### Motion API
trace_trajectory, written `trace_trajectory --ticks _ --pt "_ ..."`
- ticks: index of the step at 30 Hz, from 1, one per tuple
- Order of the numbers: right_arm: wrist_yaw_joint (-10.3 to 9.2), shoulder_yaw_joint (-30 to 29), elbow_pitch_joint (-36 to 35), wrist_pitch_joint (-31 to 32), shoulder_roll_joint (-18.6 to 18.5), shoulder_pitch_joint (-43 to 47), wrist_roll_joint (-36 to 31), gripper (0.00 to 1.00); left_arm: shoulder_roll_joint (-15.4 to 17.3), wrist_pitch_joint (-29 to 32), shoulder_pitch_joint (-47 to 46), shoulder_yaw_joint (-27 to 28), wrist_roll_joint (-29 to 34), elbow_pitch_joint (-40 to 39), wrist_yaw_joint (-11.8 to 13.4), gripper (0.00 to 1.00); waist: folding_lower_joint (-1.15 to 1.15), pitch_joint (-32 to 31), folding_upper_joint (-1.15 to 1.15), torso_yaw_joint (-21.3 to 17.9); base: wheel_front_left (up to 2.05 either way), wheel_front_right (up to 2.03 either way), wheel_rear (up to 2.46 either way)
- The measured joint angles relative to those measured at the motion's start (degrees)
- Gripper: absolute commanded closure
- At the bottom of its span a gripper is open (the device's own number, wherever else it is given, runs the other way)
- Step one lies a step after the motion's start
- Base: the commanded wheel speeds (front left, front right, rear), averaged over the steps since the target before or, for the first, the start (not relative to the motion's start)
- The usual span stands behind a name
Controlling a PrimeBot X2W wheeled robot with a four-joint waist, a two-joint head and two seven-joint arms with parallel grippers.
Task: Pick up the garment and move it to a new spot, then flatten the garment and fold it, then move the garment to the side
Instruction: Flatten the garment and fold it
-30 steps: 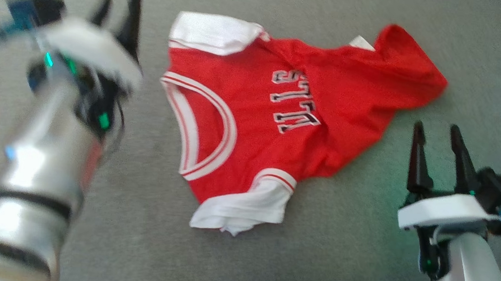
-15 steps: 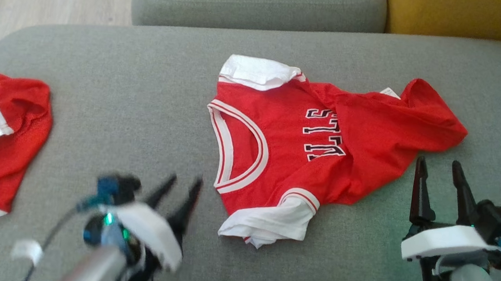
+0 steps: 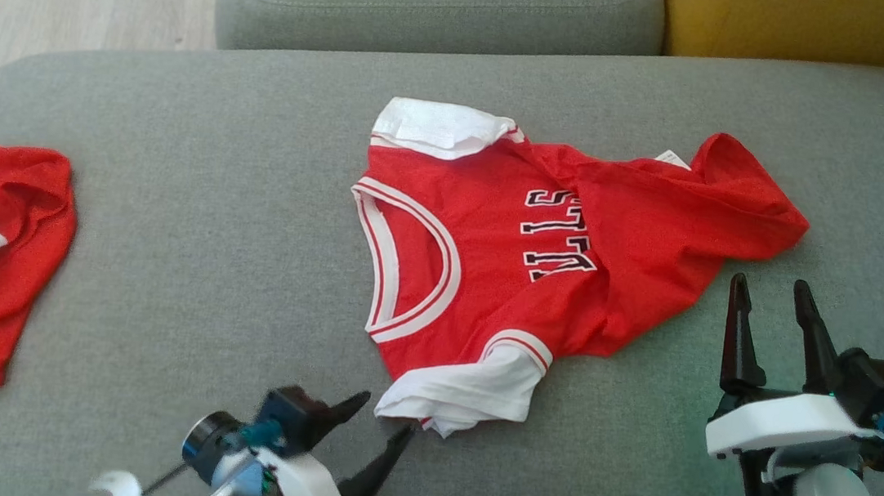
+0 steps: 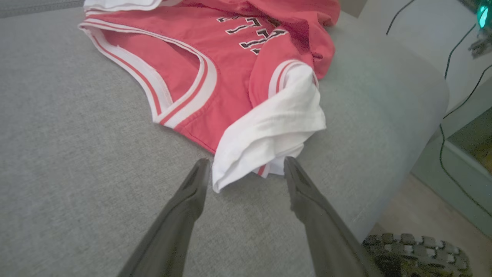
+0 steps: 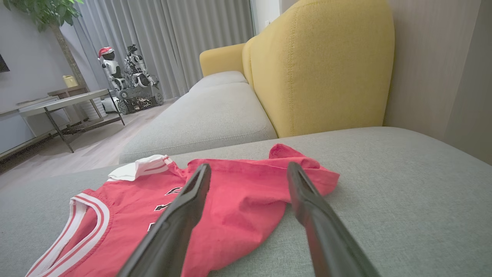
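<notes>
Red shirt lies rumpled on the grey sofa seat, the pick-up not yet done. Left tool, open, flanks its white sleeve; right tool hangs open nearby. Next, likely, pinch the sleeve and lift.

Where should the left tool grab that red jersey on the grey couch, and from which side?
Take the white sleeve at the near corner of the jersey. It juts out from the red body and bunches into a raised fold, so a finger could likely slip under it. Come in low from the near edge of the couch; the open left tool faces it.
</notes>
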Motion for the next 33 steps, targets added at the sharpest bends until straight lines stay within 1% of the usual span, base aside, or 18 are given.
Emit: trace_trajectory --ticks 2,6,9,12,15,24,25,26,27,33 --pt "0.00 0.1 0.0 0.0 0.0 0.0 0.0 0.00 0.4 0.3 -0.3 -1.5 2.6 0.2 0.9 0.00 0.00 0.3 0.00 -0.3 0.00 0.00 0.00" --pt "0.00 0.1 0.0 0.2 0.0 0.0 0.0 0.00 0.4 0.5 -1.3 -3.3 5.3 1.6 2.1 0.00 0.00 0.9 0.00 -1.1 0.00 0.00 0.00" --pt "0.00 0.3 -0.1 0.2 0.0 0.0 0.0 0.00 0.4 0.6 -3.0 -3.5 7.3 3.1 4.3 0.00 0.00 1.5 0.00 -1.6 0.00 0.00 0.00" --pt "0.00 0.3 -0.1 0.2 0.0 0.0 0.0 0.00 0.2 1.0 -4.3 -3.5 7.9 4.4 5.3 0.00 0.00 2.0 0.00 -2.1 0.00 0.00 0.00" --pt "0.00 0.3 -0.1 0.2 0.0 -0.1 0.0 0.00 -0.5 1.0 -4.8 -3.6 7.9 5.4 5.6 0.00 0.00 2.4 0.00 -2.6 0.00 0.00 0.00" --pt "0.00 0.3 -0.1 0.1 0.0 -0.2 0.0 0.00 -0.8 0.4 -5.3 -4.1 7.9 7.5 5.6 0.00 0.00 3.5 0.00 -3.3 0.00 0.00 0.00" --pt "0.00 0.3 0.0 0.0 0.0 -0.2 0.0 0.00 -0.9 0.4 -5.6 -4.2 7.9 7.7 5.6 0.26 0.00 3.6 0.00 -3.3 0.00 0.00 0.00" --pt "0.00 0.2 0.0 0.0 0.0 -0.2 0.0 0.00 -1.0 0.4 -5.9 -4.3 7.9 7.9 5.6 0.64 0.00 3.7 0.00 -3.3 0.00 0.00 0.00" --pt "0.00 0.2 0.0 -0.1 0.0 -0.2 0.0 0.00 -1.1 0.3 -6.3 -4.3 7.8 8.1 5.6 1.00 0.00 3.8 0.00 -3.2 0.00 0.00 0.00" --pt "0.00 -0.1 0.2 -0.1 0.0 -0.2 0.0 0.00 -1.5 -0.3 -7.2 -4.3 7.7 8.7 5.6 1.00 0.00 3.8 0.00 -2.6 0.00 0.00 0.00"
